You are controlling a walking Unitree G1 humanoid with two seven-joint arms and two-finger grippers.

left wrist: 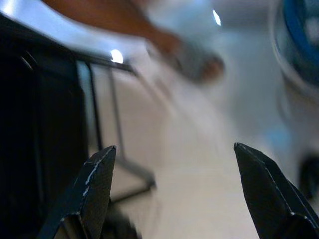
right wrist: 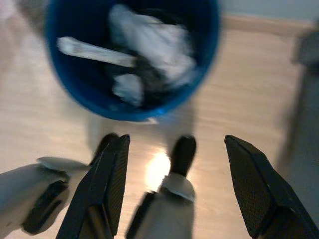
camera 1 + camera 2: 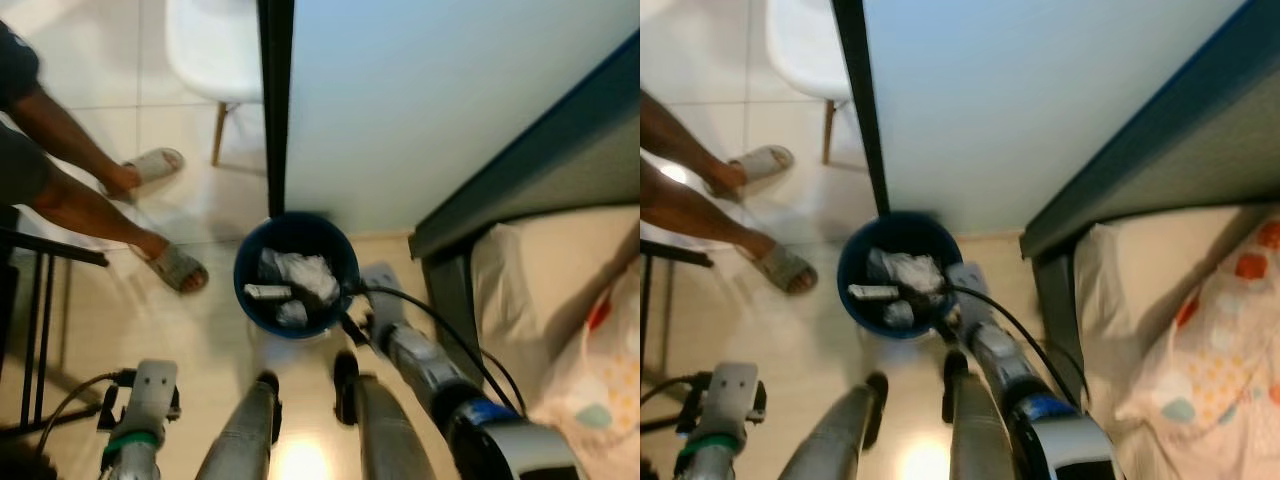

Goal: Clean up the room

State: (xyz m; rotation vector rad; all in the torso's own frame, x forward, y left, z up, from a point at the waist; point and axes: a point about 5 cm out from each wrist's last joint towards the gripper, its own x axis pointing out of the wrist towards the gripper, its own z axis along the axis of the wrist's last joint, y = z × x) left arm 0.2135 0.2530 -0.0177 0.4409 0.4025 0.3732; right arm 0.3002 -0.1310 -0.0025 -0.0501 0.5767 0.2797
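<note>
- Currently, blue bin [image 3: 296,272] stands on the floor by the wall, just ahead of the robot's feet; crumpled paper [image 2: 149,40] inside.
- Right gripper [image 2: 174,184] hovers just right of the bin, fingers wide, empty.
- Left gripper [image 1: 174,194] low, wide, idle.
- Judgement: paper light, soft, crushable; pinch a raised fold.

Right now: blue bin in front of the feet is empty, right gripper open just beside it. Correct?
Not empty. The blue bin holds crumpled white trash, clear in the right wrist view. The rest stands: right gripper is open, beside the bin.
</note>
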